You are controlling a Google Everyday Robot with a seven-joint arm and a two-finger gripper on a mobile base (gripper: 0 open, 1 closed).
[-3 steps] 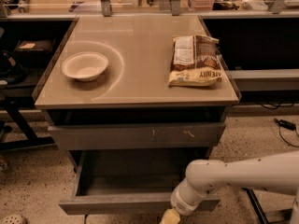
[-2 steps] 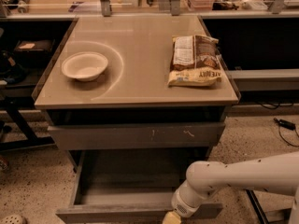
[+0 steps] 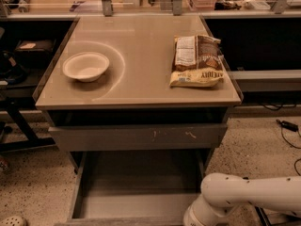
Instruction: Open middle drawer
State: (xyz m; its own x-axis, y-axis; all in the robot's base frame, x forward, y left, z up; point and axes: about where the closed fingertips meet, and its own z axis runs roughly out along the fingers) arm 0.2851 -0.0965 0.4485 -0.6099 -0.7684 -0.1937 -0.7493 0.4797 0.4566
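Note:
The middle drawer point(image 3: 136, 199) stands pulled far out under the table, showing its grey floor and sides. Its plain front panel point(image 3: 117, 221) lies at the bottom edge of the camera view. Above it sits the closed top drawer front point(image 3: 136, 136) with small white scratch marks. My white arm point(image 3: 249, 197) comes in from the lower right, and its wrist point(image 3: 202, 215) is at the drawer's front right corner. The gripper itself is below the bottom edge, out of view.
On the grey table top point(image 3: 141, 36) sit a white bowl point(image 3: 86, 66) at the left and a snack bag point(image 3: 196, 60) at the right. Dark shelving stands at the left point(image 3: 19, 60) and right. Cables point(image 3: 288, 126) lie on the speckled floor at the right.
The middle drawer has slid further out toward the camera. My arm has moved out with it, and the gripper tip has dropped below the frame.

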